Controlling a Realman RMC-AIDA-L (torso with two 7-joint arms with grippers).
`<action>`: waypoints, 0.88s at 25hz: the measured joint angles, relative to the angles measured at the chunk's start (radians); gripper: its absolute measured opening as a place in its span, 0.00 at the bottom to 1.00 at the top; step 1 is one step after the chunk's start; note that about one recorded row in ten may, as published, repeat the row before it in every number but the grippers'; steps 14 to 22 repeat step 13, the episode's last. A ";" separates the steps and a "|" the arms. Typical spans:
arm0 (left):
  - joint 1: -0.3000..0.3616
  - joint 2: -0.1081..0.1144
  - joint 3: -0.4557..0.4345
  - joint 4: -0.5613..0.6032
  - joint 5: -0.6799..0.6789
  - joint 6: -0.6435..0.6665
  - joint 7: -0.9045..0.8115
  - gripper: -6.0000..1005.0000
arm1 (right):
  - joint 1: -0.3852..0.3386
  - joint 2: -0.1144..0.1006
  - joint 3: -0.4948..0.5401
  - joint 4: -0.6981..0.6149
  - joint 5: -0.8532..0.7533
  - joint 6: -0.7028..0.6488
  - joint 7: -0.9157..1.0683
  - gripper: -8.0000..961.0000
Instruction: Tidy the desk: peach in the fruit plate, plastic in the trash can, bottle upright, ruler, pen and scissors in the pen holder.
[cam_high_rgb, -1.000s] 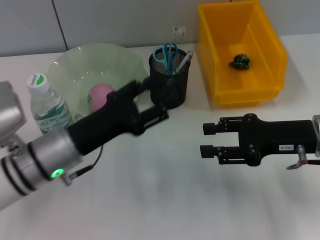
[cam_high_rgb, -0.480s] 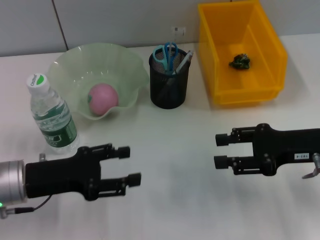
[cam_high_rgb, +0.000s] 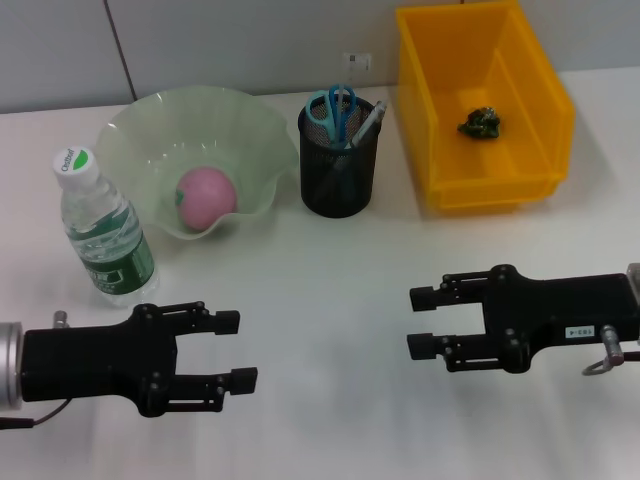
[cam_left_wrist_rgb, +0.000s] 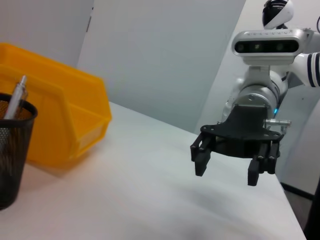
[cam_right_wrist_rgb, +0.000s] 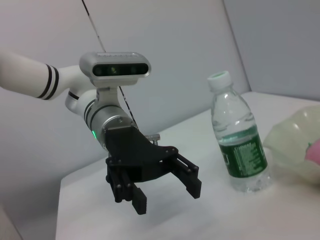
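Observation:
The pink peach (cam_high_rgb: 205, 194) lies in the pale green fruit plate (cam_high_rgb: 250, 125). A water bottle (cam_high_rgb: 103, 231) stands upright left of the plate, also seen in the right wrist view (cam_right_wrist_rgb: 240, 138). Blue-handled scissors (cam_high_rgb: 333, 106) and a pen (cam_high_rgb: 366, 124) stick out of the black mesh pen holder (cam_high_rgb: 339, 170). Dark crumpled plastic (cam_high_rgb: 481, 123) rests in the yellow trash can (cam_high_rgb: 545, 100). My left gripper (cam_high_rgb: 234, 348) hovers open over the near left of the table. My right gripper (cam_high_rgb: 418, 321) is open at the near right. No ruler shows.
A white wall runs behind the table. The yellow bin's wall (cam_left_wrist_rgb: 65, 125) and the mesh holder (cam_left_wrist_rgb: 12, 150) show in the left wrist view.
My left arm has pulled back from the pen holder to the near left of the table. My right gripper drew back to the right, then came left again, ending lower in the picture.

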 joint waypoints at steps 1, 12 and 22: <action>0.001 0.000 0.000 0.007 -0.001 0.003 0.000 0.78 | 0.000 0.003 0.002 0.004 0.002 0.001 -0.011 0.66; -0.001 0.003 0.001 0.032 -0.008 0.037 0.007 0.78 | 0.002 0.017 0.000 0.007 0.003 0.016 -0.035 0.66; -0.002 0.003 0.001 0.032 -0.009 0.038 0.007 0.78 | 0.003 0.017 -0.002 0.008 0.003 0.016 -0.035 0.66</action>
